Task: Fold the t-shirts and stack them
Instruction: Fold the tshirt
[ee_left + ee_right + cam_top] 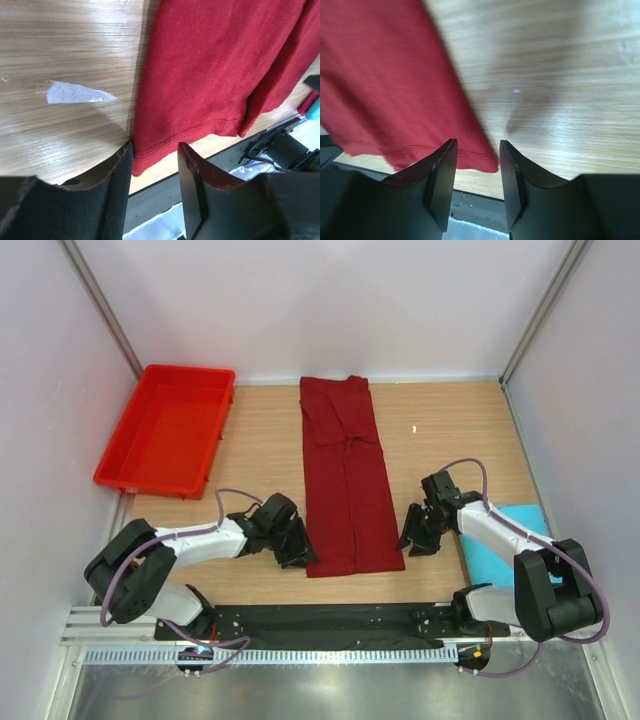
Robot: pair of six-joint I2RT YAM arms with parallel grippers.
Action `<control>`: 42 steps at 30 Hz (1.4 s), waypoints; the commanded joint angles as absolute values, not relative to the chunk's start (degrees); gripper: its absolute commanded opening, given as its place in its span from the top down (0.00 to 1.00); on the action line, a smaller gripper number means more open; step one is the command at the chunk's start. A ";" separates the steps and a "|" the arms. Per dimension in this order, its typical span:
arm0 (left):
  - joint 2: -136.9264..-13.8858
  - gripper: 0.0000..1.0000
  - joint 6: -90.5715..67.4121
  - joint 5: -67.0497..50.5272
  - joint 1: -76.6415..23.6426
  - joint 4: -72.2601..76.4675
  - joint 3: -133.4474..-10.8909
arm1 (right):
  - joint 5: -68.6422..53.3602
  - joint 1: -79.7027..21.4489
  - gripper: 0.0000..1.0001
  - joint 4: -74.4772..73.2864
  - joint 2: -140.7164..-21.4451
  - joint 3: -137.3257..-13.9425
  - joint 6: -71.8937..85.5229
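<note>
Looking at the maroon t-shirt [345, 480]: dark red cloth, folded lengthwise into one long narrow strip, lying flat on the table [440, 430] at its centre. The strip runs from the back wall down almost to the near edge. It widens a bit toward the near end and drifts slightly to the right. Creases bunch around the middle, and an overlapped layer shows along the upper half. The hem is at the near end, with a double stitch line visible in both wrist views.

Left gripper [296, 552] is low at the near-left hem corner. In its wrist view the fingers [120, 170] straddle that corner of the shirt [210, 75]. The jaws stand part-way apart with a clear gap around the cloth, so nothing is pinched.

Right gripper [418, 540] mirrors it at the near-right corner. In its wrist view the shirt [385, 90] has its corner tip between the fingers [442, 170]. The gap is moderate and there is no clamp on the fabric.

Turquoise t-shirt [485, 562] lies flat at the near right, partly under the right arm and apart from the maroon one.

Red tray [165, 435] sits at the far left corner, well apart from the shirts. A white scuff [75, 93] shows on the wood just left of the hem.
</note>
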State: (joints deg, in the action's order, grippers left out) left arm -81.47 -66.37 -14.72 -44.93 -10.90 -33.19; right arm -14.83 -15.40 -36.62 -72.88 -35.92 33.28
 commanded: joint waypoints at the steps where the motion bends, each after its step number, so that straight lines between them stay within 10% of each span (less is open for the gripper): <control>1: -82.00 0.57 -66.80 -10.55 -45.79 -14.94 -30.67 | -13.54 -15.73 0.54 -34.11 -71.98 -32.79 36.65; 10: -82.27 0.66 -67.50 -9.49 -45.88 -14.85 -30.15 | -15.55 -17.05 0.57 -27.34 -73.21 -28.13 38.49; 18: -77.88 1.00 -69.69 -8.79 -47.28 -14.77 -28.65 | -15.82 -19.33 0.98 -31.81 -66.73 -27.25 40.69; 33: -64.07 1.00 -82.72 2.89 -60.74 -21.79 -35.58 | -15.83 -21.53 0.99 -43.95 -54.39 -32.60 43.69; 42: -76.00 1.00 -69.54 -8.87 -35.99 -20.66 -50.08 | -15.02 -16.36 0.99 -36.93 -80.28 -52.54 36.57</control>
State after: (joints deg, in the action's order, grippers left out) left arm -71.53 -75.66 -5.06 -42.59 -20.78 -46.37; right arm -15.53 -18.55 -41.52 -74.22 -47.29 39.83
